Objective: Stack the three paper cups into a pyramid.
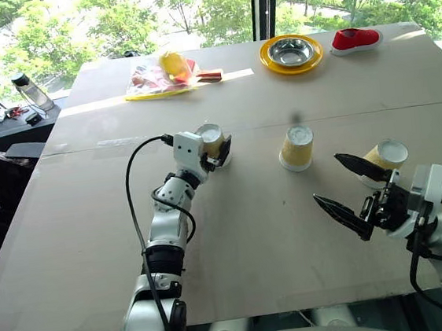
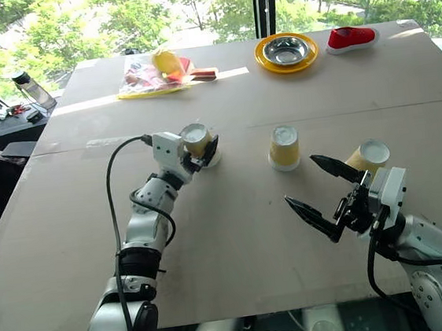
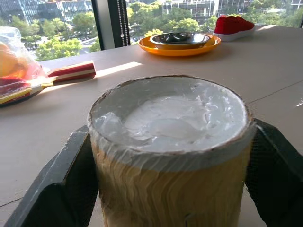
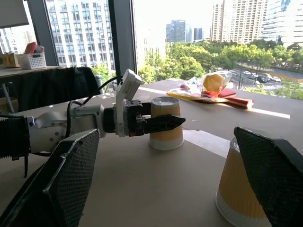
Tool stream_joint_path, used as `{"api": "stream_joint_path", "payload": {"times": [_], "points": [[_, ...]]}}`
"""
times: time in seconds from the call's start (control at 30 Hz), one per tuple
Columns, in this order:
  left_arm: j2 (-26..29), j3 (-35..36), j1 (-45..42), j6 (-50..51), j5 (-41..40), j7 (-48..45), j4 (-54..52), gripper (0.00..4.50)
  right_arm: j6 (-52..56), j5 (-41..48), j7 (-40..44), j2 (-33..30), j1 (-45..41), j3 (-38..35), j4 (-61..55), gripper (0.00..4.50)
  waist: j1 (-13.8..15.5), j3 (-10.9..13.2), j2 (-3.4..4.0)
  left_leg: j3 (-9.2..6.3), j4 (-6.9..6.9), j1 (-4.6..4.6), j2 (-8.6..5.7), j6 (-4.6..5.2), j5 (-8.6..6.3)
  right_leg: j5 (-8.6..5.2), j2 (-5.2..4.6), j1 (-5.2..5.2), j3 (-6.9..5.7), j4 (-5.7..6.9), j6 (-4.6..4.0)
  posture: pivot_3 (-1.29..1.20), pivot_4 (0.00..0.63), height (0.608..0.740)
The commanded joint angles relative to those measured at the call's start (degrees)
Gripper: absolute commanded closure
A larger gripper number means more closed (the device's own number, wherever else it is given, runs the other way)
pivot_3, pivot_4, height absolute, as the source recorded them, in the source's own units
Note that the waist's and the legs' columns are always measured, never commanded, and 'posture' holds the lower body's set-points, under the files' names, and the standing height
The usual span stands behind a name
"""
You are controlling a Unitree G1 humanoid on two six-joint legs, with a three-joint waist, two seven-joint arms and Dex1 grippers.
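The left arm reaches forward, its left gripper [image 1: 218, 151] with black jaws set on either side of a ribbed yellow-tan paper cup [image 1: 212, 140]. The right gripper [image 1: 351, 186] hovers low, jaws spread wide.

Wide bare stretch of table [image 1: 237, 243] along the near edge, between the two arms. Three upside-down paper cups [image 1: 297, 148] in a row across the middle: left gripper [image 1: 218, 151] closing around the left one, right gripper [image 1: 353, 191] gaping just beside the right one. Passable gaps between cups. Far edge crowded: plastic bag [image 1: 160, 77], yellow plate with steel bowl [image 1: 291, 53], red shoe [image 1: 355, 39].
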Motion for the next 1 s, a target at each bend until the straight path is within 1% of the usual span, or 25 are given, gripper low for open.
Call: {"api": "stream_joint_path", "payload": {"times": [0.03, 0.17, 0.23, 0.3, 0.5, 0.67, 0.9, 0.97, 1.0], "points": [[-0.4, 0.0, -1.2, -0.7, -1.4, -1.7, -1.3, 2.04, -0.3, -0.2, -2.3, 0.7, 0.8, 0.2, -3.7, 0.00, 0.1, 0.0, 0.00, 0.00, 0.00, 0.00, 0.00, 0.00, 0.00, 0.00, 0.00, 0.00, 0.00, 0.00, 0.00, 0.00, 0.150, 0.732], [-2.1, -1.9, -2.1, 1.2, -3.7, -6.5, -2.6, 2.04, 0.0, -1.0, -4.7, 0.7, 2.3, -1.1, -4.6, 0.00, 0.3, 0.0, -0.01, 0.00, 0.02, -0.02, -0.01, 0.00, 0.00, 0.00, -0.01, 0.01, -0.01, 0.00, 0.00, 0.00, 0.150, 0.732], [-3.1, -3.1, -3.1, 1.7, -3.5, -8.2, -1.7, 2.04, -0.4, -2.0, -6.5, 1.0, 3.3, -1.8, -4.9, 0.00, 0.2, 0.0, -0.02, -0.03, 0.03, -0.03, -0.01, 0.00, 0.00, 0.00, 0.00, 0.01, -0.04, 0.00, 0.00, 0.00, 0.150, 0.732], [-4.2, -4.4, -4.4, 1.6, -3.2, -9.9, -0.4, 2.04, -0.6, -2.7, -8.3, 1.7, 4.9, -2.5, -5.1, 0.00, 0.2, 0.0, -0.02, -0.02, 0.03, -0.04, -0.02, 0.00, 0.00, 0.00, 0.00, 0.01, -0.04, 0.00, 0.00, 0.00, 0.150, 0.732], [-7.5, -6.3, -9.1, 0.5, -1.9, -12.3, 6.5, 2.04, -2.6, -5.3, -8.8, 2.1, 9.0, -2.6, -5.0, 0.00, -0.3, 0.0, -0.03, 0.02, 0.03, -0.02, -0.02, 0.00, 0.00, 0.00, 0.02, 0.00, 0.00, 0.04, 0.00, 0.00, 0.150, 0.732], [-7.3, -6.7, -10.2, -0.2, -1.4, -13.9, 8.2, 2.04, -4.1, -6.1, -8.5, 2.4, 9.8, -2.8, -4.5, 0.00, -0.9, 0.0, -0.04, 0.00, 0.04, -0.02, -0.01, 0.00, 0.00, 0.00, 0.03, 0.00, 0.00, 0.06, 0.01, 0.00, 0.150, 0.732], [-6.7, -6.2, -9.0, 0.4, -1.8, -15.2, 7.4, 2.04, -5.8, -6.8, -8.2, 3.0, 11.1, -2.3, -4.0, 0.00, -1.1, 0.0, -0.04, -0.02, 0.04, -0.02, -0.01, 0.00, 0.00, 0.00, 0.03, 0.00, -0.01, 0.06, 0.01, 0.00, 0.150, 0.732], [-6.8, -6.2, -8.4, 0.6, -1.9, -15.5, 6.7, 1.09, -6.2, -6.8, -8.0, 3.0, 11.2, -2.4, -3.7, 0.00, -1.1, 0.0, -0.04, -0.01, 0.05, -0.02, -0.02, 0.00, 0.00, 0.00, 0.03, 0.00, -0.01, 0.06, 0.01, 0.00, 0.150, 0.732], [-6.8, -6.3, -8.2, 0.6, -2.0, -15.6, 6.5, 0.77, -6.3, -6.8, -7.9, 3.0, 11.2, -2.5, -3.6, 0.00, -1.1, 0.0, -0.04, -0.01, 0.05, -0.02, -0.01, 0.00, 0.00, 0.00, 0.03, 0.00, -0.01, 0.06, 0.01, 0.00, 0.150, 0.732]]}}
